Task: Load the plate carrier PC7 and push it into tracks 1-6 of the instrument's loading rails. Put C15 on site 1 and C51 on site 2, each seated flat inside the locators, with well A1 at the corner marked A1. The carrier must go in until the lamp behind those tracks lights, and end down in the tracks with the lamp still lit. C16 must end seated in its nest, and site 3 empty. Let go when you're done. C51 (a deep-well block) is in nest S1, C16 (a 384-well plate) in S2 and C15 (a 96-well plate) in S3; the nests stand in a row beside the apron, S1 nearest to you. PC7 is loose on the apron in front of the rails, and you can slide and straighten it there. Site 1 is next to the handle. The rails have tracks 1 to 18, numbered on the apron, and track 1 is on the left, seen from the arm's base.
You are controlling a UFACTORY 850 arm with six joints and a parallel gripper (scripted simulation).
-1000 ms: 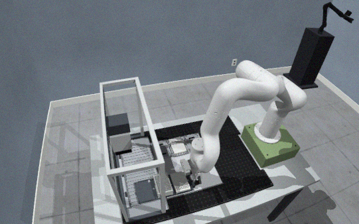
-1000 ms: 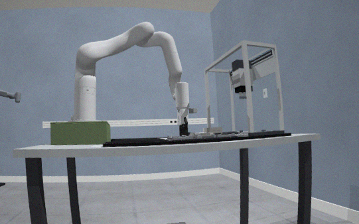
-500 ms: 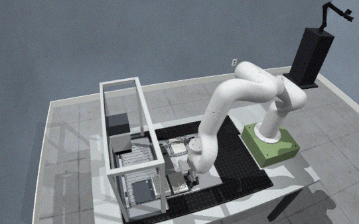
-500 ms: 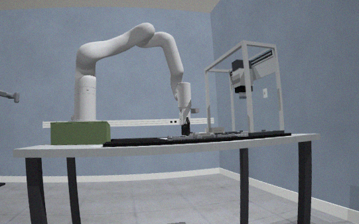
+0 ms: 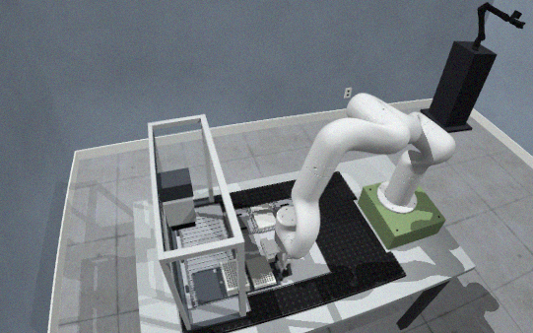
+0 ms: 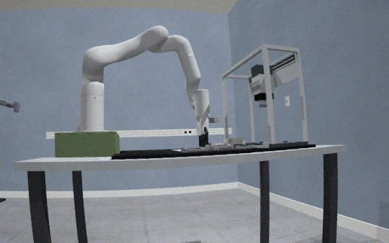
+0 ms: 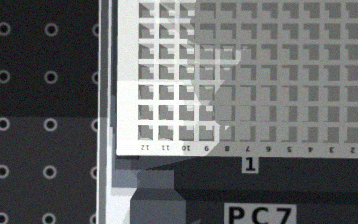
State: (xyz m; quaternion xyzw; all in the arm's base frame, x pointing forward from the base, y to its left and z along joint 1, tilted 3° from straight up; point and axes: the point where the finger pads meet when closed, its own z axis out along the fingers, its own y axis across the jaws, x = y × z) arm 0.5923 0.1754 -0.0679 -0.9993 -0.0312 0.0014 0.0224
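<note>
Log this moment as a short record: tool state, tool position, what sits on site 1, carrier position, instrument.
tool: open, holding nothing
tool position: low over the handle end of carrier PC7, pointing down
site 1: a 96-well plate lies on it, column numbers 1 to 12 along the edge next to the site label 1
carrier position: partly under the white instrument frame, handle end outside it
instrument: dark head hangs high inside the frame
lamp: cannot tell

White rounded arm (image 5: 365,133), black hand (image 6: 203,140), green sq. base (image 5: 424,227)
</note>
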